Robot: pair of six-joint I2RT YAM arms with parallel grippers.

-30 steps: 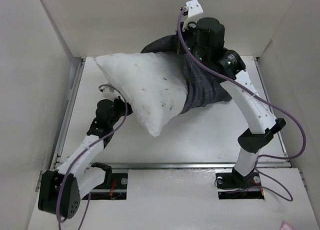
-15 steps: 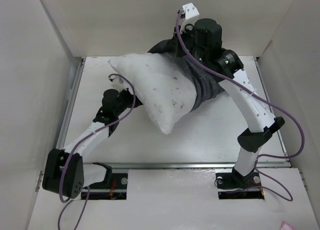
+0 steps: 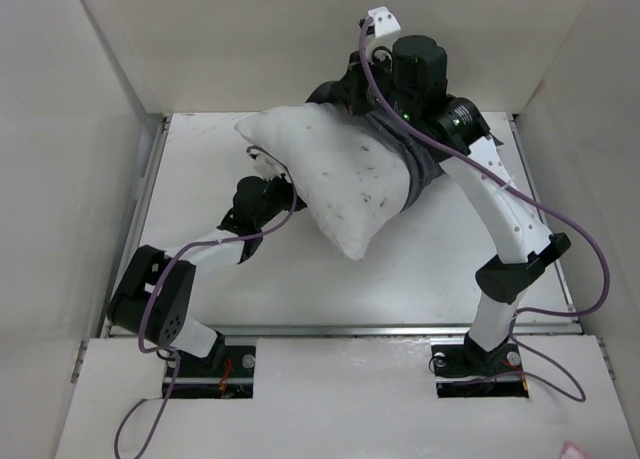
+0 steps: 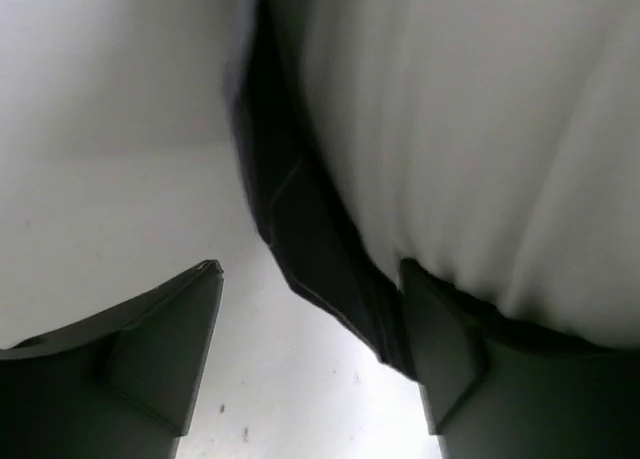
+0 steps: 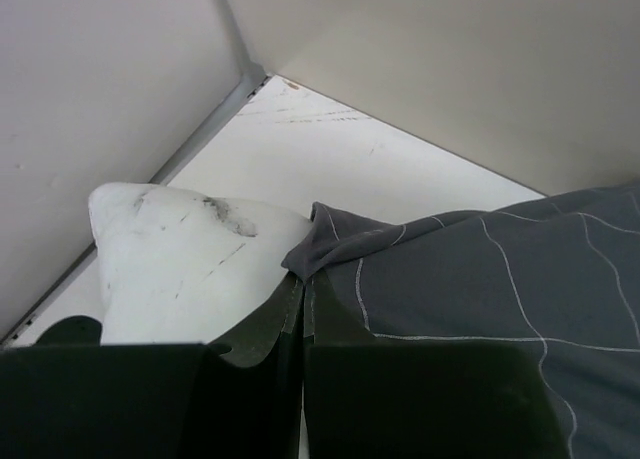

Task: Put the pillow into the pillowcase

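Shift: over the last second the soft off-white, dark-specked stuffed pillow [image 3: 340,184] has been carried rightward, and the left arm [image 3: 200,249] has been stretched further in beneath it.
Left arm: held low over the white table [image 3: 450,269], with the wrist set under the pillow's left edge.
Left gripper [image 4: 310,269]: fingers are spread; dark cloth is seen between them.
Right arm [image 3: 500,199]: arched high, with the wrist raised at the back wall.
Right gripper [image 5: 303,279]: fingers are pressed together, with the hem of the charcoal-grey, grid-patterned fabric pillowcase [image 3: 418,174] pinched at the tips.
Pillow: its right end is sheathed in the pillowcase, while its near corner hangs over the table.
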